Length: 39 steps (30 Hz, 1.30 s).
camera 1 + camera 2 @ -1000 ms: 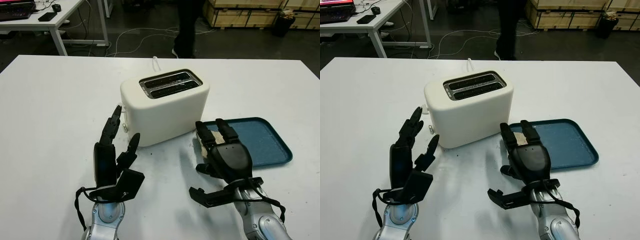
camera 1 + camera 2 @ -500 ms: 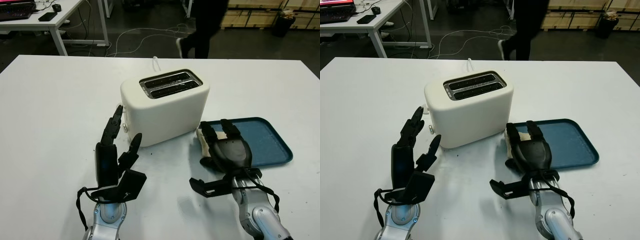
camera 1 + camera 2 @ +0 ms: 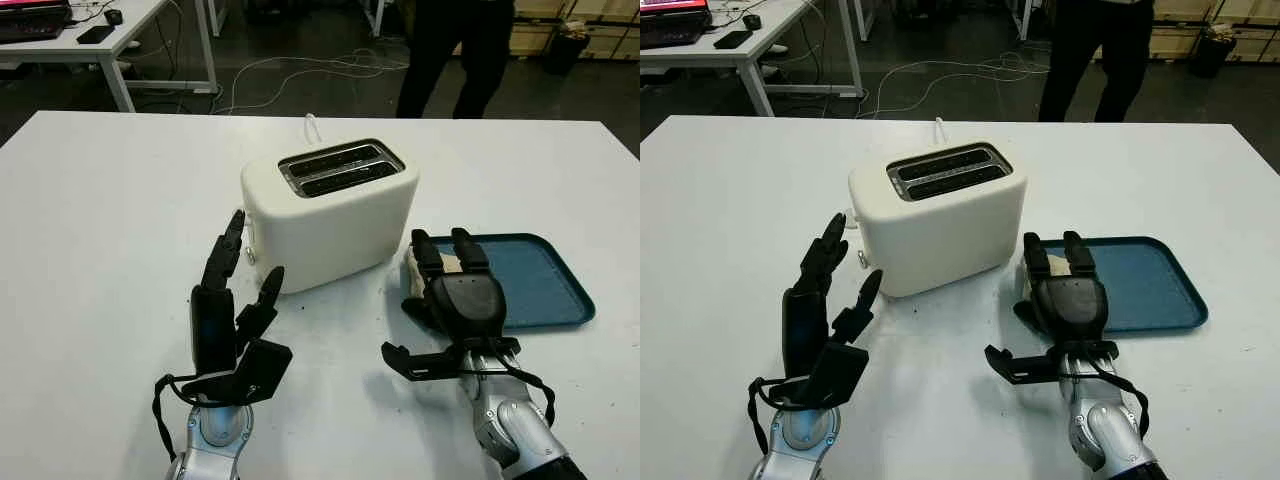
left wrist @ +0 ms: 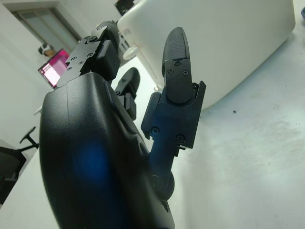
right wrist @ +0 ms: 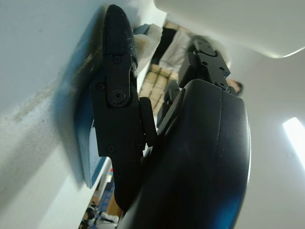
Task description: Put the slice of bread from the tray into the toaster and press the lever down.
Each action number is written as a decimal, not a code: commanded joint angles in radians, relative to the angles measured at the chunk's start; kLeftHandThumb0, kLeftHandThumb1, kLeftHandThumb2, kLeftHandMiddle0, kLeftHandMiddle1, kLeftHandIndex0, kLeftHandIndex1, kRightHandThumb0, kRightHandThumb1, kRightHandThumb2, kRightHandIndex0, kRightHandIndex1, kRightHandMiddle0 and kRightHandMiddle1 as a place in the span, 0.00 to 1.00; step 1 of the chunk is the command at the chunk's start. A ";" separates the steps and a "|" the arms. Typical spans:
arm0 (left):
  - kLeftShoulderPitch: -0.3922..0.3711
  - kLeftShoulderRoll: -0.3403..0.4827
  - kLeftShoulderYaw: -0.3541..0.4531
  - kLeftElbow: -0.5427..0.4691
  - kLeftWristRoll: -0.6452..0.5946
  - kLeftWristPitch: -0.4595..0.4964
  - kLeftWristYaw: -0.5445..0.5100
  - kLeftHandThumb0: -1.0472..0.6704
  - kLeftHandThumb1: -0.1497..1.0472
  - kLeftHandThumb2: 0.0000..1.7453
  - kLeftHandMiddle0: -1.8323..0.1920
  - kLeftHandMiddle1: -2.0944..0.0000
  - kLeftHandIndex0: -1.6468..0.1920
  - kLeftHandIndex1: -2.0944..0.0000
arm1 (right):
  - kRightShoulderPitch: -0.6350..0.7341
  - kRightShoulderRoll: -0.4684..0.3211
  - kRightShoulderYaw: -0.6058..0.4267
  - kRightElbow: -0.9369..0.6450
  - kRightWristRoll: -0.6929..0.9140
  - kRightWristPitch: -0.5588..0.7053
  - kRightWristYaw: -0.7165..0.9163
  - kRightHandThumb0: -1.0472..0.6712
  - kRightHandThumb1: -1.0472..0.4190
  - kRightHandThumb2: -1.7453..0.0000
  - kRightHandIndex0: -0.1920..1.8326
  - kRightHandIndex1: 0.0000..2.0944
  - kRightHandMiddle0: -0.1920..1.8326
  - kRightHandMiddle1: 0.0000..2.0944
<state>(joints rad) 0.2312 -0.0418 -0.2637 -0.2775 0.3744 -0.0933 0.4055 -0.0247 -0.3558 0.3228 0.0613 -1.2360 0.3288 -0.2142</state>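
Your right hand (image 3: 462,300) covers the bread slice (image 3: 415,267) at the tray's (image 3: 545,285) near corner; I cannot tell whether its fingers pinch it. Your left hand (image 3: 228,315) is open beside the toaster (image 3: 330,215).

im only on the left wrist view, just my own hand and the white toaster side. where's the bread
Observer: The slice of bread is at the near-left end of the blue tray, right of the toaster, under the right hand.
Operator: is it gripped yet
Observer: Can't tell. The right hand covers it, its fingers reaching over the slice.
Operator: toaster slots free?
Observer: Yes, both slots look empty from the head view.
Operator: anyone around
Observer: A person stands beyond the table's far edge.
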 commanded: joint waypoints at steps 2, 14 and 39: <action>-0.001 -0.036 0.001 -0.006 -0.006 -0.014 0.002 0.29 0.89 0.16 0.82 0.77 0.74 1.00 | 0.024 -0.037 0.022 0.022 0.011 -0.040 -0.056 0.34 0.09 0.85 0.62 0.81 0.31 0.76; 0.007 -0.032 0.008 -0.019 -0.011 -0.016 0.002 0.32 0.89 0.16 0.82 0.78 0.74 1.00 | 0.064 -0.077 0.055 -0.163 -0.063 -0.019 0.049 0.37 0.09 0.80 0.65 0.83 0.31 0.83; 0.018 -0.029 0.012 -0.018 0.004 -0.006 -0.015 0.31 0.89 0.16 0.80 0.79 0.73 1.00 | -0.047 -0.096 -0.052 0.108 0.352 -0.684 -0.578 0.49 0.09 0.89 0.28 0.83 0.15 0.83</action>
<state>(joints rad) 0.2427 -0.0418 -0.2437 -0.2854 0.3712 -0.0992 0.3915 -0.0498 -0.4404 0.2854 0.1594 -0.9166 -0.3150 -0.7656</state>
